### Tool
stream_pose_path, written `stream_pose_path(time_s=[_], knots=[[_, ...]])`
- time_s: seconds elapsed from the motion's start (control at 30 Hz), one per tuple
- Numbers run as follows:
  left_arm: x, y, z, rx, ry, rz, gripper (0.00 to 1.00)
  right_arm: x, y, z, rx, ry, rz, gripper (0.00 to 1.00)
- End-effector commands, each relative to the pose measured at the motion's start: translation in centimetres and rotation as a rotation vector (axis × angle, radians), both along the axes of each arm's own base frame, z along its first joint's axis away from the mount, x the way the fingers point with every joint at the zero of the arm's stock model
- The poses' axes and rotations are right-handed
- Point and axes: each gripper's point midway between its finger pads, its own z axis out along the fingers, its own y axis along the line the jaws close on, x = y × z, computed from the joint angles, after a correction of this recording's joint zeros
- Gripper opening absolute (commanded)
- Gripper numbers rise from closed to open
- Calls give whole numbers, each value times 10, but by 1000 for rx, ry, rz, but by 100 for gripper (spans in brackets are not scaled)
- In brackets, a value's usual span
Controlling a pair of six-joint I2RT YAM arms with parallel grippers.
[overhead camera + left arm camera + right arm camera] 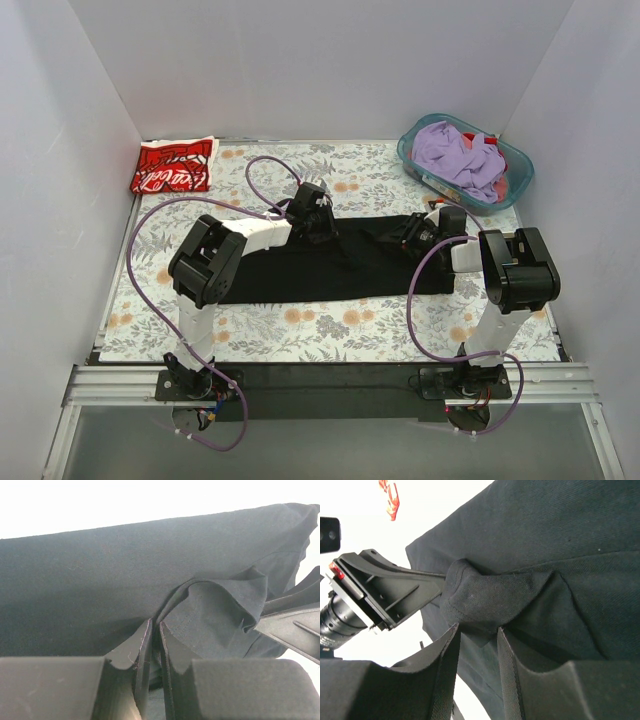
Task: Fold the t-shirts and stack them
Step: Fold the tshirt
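Observation:
The black t-shirt (330, 270) lies as a long folded band across the middle of the floral table. My left gripper (318, 222) sits at its far edge near the centre. In the left wrist view its jaws (155, 622) are pinched almost together on a raised fold of the black cloth (100, 570). My right gripper (415, 235) is over the band's right part. Its fingers (477, 627) are part open, with a thick bunched lump of black cloth (490, 595) at their tips. The red t-shirt (173, 166) with white print lies folded at the back left corner.
A teal basket (520, 175) with purple and red clothes (455, 155) stands at the back right. Purple cables loop from both arms over the table. White walls close in the left, back and right sides. The left gripper's body (385, 592) shows close beside the right one.

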Motion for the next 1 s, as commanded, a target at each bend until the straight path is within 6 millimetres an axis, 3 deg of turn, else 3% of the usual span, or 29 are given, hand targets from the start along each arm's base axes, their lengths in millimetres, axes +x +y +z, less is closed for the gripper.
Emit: stream_pose_path(time_s=[0.0, 0.27, 0.47, 0.63, 0.67, 0.73, 0.97], knots=[[2, -3, 11, -19, -32, -4, 11, 12, 0, 17, 8, -50, -52, 43], [2, -4, 12, -24, -34, -7, 11, 13, -4, 11, -2, -12, -125, 44], [1, -3, 12, -23, -35, -9, 11, 15, -4, 13, 2, -13, -137, 38], [0, -3, 15, -25, -44, -23, 11, 9, -5, 16, -4, -36, -111, 22], [-1, -3, 16, -27, -47, -27, 11, 8, -6, 17, -4, -39, -109, 11], [-1, -3, 18, -29, -57, -30, 11, 7, -9, 18, -5, -48, -104, 1], [-3, 0, 26, -26, -95, -54, 10, 14, -17, 26, -74, -91, -73, 1]])
